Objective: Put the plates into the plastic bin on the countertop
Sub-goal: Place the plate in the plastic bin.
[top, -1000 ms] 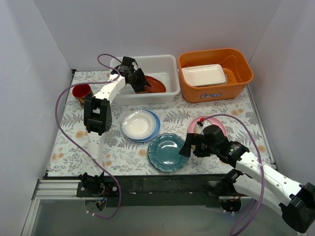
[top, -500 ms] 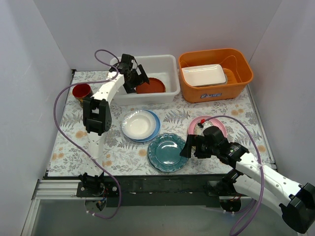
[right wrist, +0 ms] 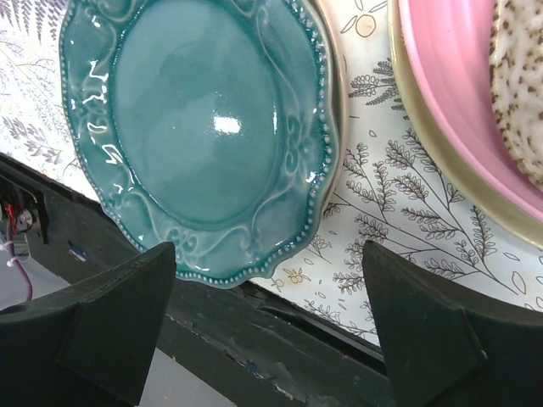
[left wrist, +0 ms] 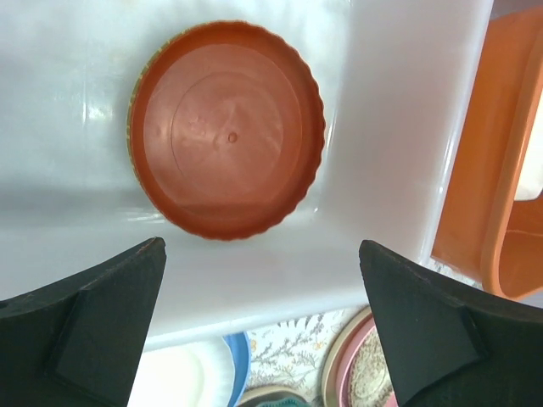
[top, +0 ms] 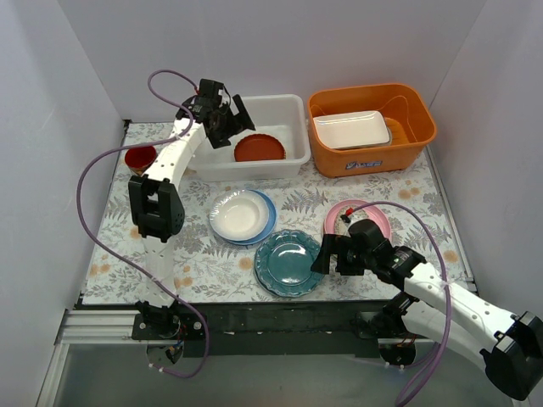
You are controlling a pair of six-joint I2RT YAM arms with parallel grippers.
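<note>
Red plate [top: 259, 147] rests in plastic bin [top: 254, 171], beside wall.

Your left pincer [top: 232, 127] is way out at full stretch, fingers spread wide. Right pincer [top: 321, 254] sits low on a bent arm, splayed too, nothing held.

We are finding one label [top: 366, 164] — sitting on the front of the orange tub [top: 411, 151]. We are failing to read its print.
</note>
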